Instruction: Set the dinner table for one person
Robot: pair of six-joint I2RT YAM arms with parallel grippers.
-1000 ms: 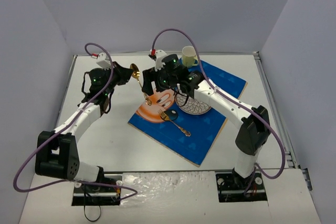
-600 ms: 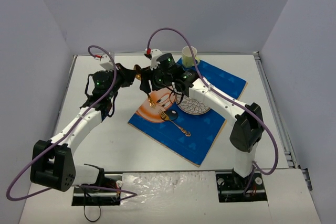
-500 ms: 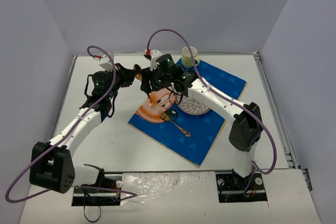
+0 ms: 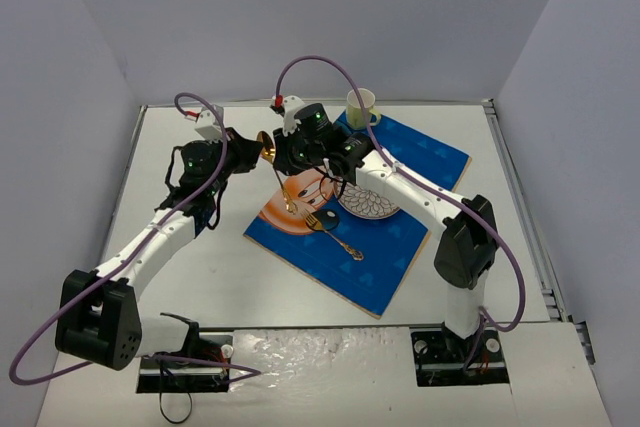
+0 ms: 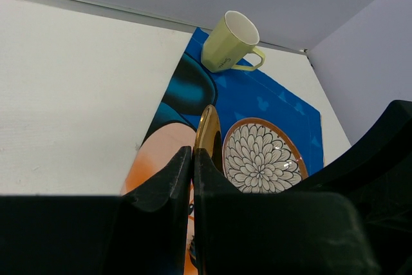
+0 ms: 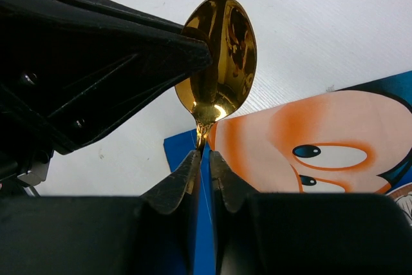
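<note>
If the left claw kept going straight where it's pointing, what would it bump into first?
Probably the right gripper, pinching the same gold spoon just ahead of it; depth is hard to judge.

Matte white worktop. Blue mat with an orange-and-black cartoon mouse face. Shiny gold spoon and fork. Pale yellow-green mug. White plate, dark petal pattern, brown rim.

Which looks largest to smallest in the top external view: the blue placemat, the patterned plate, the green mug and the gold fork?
1. blue placemat
2. patterned plate, partly covered
3. green mug and gold fork: unranked, since the fork is longer but much thinner
</note>
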